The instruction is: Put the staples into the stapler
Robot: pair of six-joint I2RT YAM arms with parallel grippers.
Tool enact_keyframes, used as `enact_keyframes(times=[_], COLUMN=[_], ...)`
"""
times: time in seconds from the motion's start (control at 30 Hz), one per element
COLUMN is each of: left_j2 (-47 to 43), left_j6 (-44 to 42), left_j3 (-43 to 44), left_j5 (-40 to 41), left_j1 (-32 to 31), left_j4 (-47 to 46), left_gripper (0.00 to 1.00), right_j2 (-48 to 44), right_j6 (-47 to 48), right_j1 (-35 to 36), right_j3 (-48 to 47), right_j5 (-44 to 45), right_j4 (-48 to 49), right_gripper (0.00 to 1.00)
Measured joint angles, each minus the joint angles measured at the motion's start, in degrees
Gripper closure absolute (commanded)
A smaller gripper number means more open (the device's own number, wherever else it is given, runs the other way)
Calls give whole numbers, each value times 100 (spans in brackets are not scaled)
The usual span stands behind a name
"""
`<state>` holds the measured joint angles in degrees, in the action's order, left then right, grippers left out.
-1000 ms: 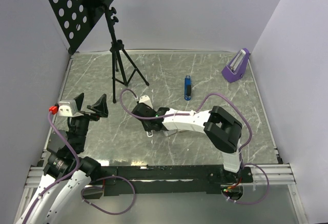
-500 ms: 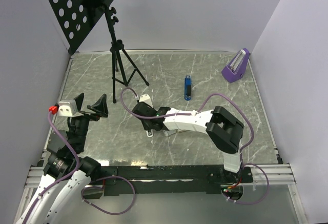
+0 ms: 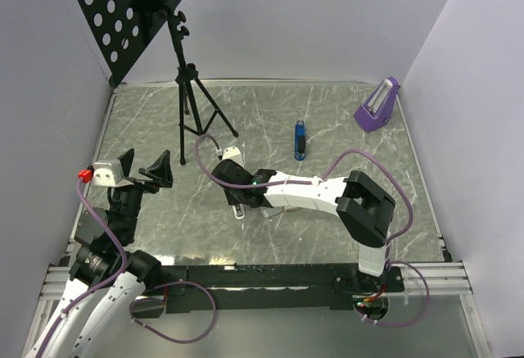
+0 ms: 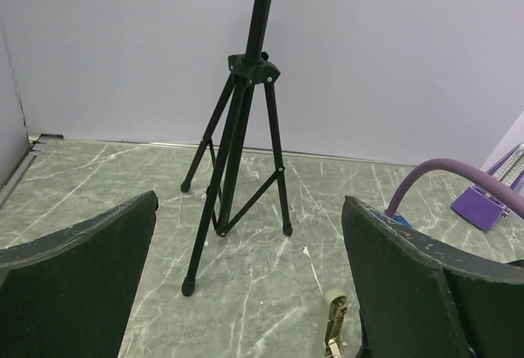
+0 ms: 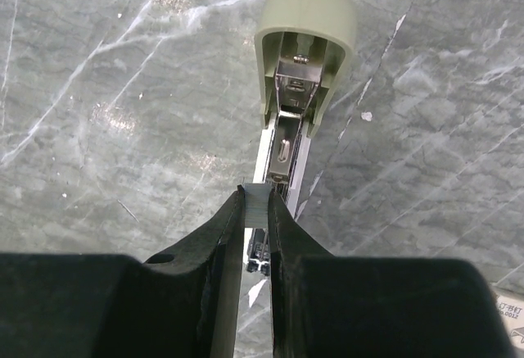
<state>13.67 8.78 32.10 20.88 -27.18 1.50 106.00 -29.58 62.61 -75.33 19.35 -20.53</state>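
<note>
While the left gripper (image 3: 146, 163) gapes wide (far left), the right gripper (image 5: 255, 207) pinches what looks like staples (image 5: 255, 194) over the open stapler (image 5: 307, 38).

Bright, even light; faint tabletop glare

Nothing clearly readable in any view. One small white label (image 5: 509, 310), at the lower right corner of the right wrist view, carries dark print, too tiny and cropped to read.
</note>
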Motion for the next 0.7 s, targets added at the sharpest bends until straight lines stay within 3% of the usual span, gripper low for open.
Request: enact_keyframes(times=[0.7], left_j2=[-11], left_j6=[11], left_j3=[0], left_j5=[-2], left_j1=[0], left_j4=[0], left_gripper=[1], right_j2=[55], right_j6=[-210], right_j1=[-37], right_j3=[2], right_j5=[-96], right_j4=[-179], right_gripper=[90])
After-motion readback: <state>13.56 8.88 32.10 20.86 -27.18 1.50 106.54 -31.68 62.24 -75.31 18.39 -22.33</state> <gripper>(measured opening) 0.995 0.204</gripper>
